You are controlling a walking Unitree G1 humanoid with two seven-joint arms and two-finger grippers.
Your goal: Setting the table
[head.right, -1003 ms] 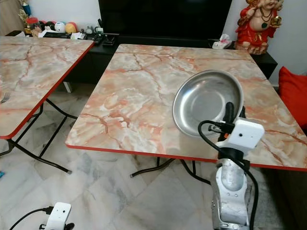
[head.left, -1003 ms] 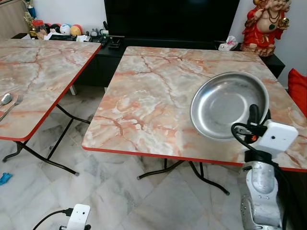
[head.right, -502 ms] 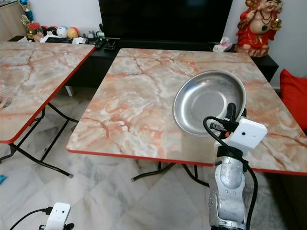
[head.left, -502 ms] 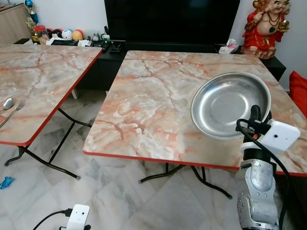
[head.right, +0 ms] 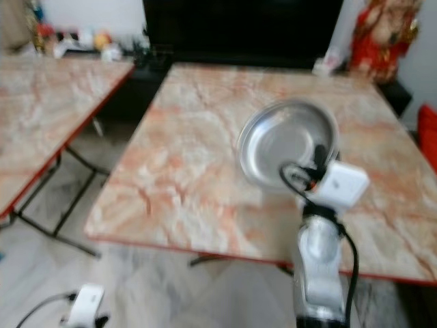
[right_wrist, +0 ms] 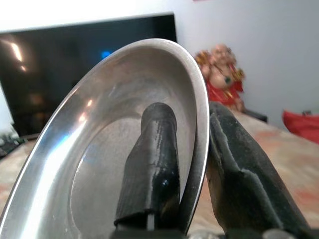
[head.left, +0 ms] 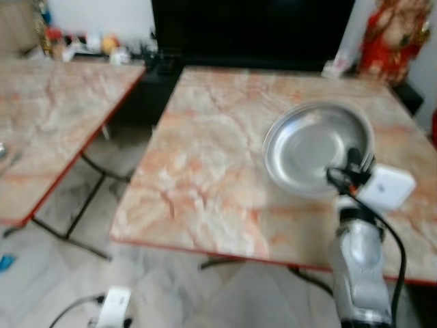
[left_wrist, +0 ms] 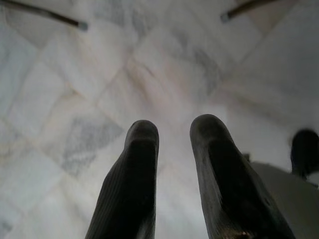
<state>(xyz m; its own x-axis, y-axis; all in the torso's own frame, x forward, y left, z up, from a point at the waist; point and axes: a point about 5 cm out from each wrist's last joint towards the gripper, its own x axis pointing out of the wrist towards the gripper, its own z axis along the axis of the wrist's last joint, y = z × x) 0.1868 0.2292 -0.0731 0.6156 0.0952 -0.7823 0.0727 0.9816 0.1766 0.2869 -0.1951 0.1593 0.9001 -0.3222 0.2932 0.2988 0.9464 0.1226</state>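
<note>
A round steel plate hangs tilted over the right part of the marble table. My right gripper is shut on its near rim. In the right wrist view the rim passes between the two black fingers, one inside the plate and one outside. My left gripper hangs low over the tiled floor, its fingers slightly apart and holding nothing; its white wrist camera shows at the lower left of the eye views.
A second marble table stands to the left, across a gap of tiled floor. Behind the tables are a dark TV on a low cabinet and a red statue at the back right. The eye views are blurred.
The whole picture has shifted and blurred, so the camera is moving. The plate stays in my right gripper, sitting slightly further left in the picture.
</note>
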